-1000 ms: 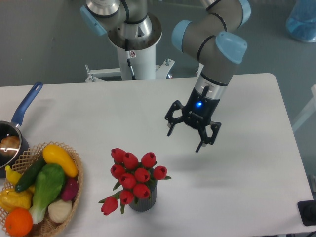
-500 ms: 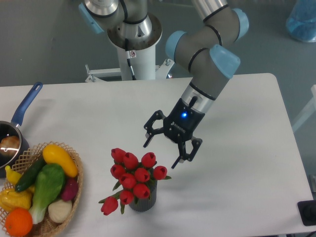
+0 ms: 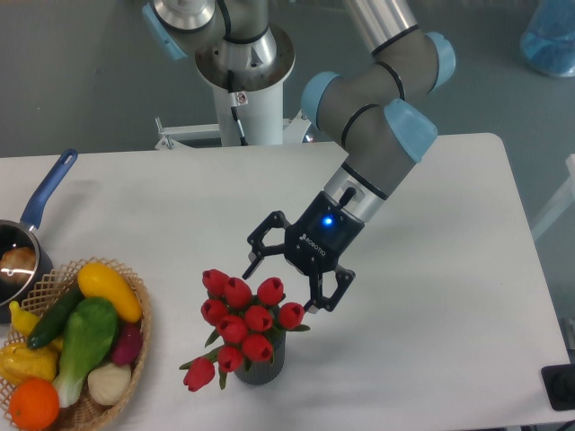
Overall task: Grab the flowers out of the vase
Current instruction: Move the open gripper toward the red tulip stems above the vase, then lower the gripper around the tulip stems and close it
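"ROBOTIQ" on gripper (image 3: 286,280) (white print)

Bare table (image 3: 431,341) right of flowers (image 3: 244,316)

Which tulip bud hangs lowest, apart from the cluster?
The bud at the bunch's lower left. It droops beside the vase, below its mouth, while the other buds cluster upright above it.

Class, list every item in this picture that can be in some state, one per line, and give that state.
pincer: open, empty, just above the flowers
flowers: standing in the vase, not gripped, one bud drooping low on the left
vase: upright on the table, holding the flowers
wicker basket: filled with fruit and vegetables
saucepan: upright, something inside
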Available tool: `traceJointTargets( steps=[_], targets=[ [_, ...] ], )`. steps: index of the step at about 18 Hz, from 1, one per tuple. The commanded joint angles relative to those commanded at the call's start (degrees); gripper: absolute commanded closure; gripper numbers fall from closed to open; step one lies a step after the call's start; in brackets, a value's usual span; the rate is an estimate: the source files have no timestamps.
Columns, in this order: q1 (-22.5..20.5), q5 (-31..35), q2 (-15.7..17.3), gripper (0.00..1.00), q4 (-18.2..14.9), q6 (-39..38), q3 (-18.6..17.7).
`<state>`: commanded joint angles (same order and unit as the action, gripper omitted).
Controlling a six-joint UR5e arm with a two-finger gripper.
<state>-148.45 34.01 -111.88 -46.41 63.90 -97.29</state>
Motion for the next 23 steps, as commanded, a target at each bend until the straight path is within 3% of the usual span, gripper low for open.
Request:
traceJointTargets(
  steps=[9,14,15,18,19,21,23],
  targets=[
    [1.32,-0.17,-0.61,0.0,0.62,0.0,0.61],
    [1.94,-5.18,-1.67,0.04,0.79,0.0,0.7],
    [1.94,-5.18,-1.67,0.13,0.79,0.0,0.62],
    [1.94,-5.53,-1.67,0.65,0.88,0.0,0.26],
    [1.94,-5.97,-1.58,0.77,0.88,0.0,0.26],
    [1.85,-6.06,-1.41,0.9,0.88,0.0,0.18],
    [1.67,-6.32,-1.23,0.93,0.88,0.0,0.09]
  ],
)
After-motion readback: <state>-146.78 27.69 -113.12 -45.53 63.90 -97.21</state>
